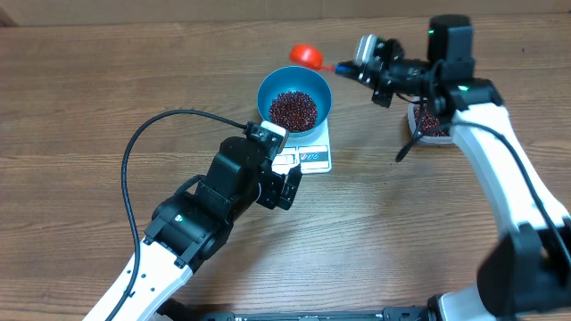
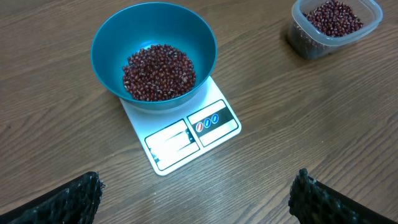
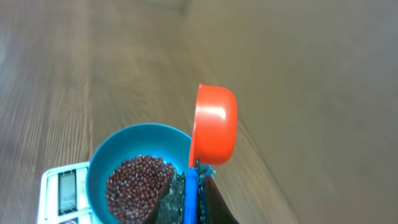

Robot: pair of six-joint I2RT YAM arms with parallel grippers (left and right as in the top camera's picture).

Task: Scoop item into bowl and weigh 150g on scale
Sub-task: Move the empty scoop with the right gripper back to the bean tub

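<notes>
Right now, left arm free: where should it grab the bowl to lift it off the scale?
Pinch the near rim of the bowl from above, fingers astride the wall. It looks too wide and flared to span; the beans sit low, leaving bare inner wall.

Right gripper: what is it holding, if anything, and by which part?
The right gripper is shut on the orange scoop, holding it by its blue handle; the orange cup itself is free of the gripper.
</notes>
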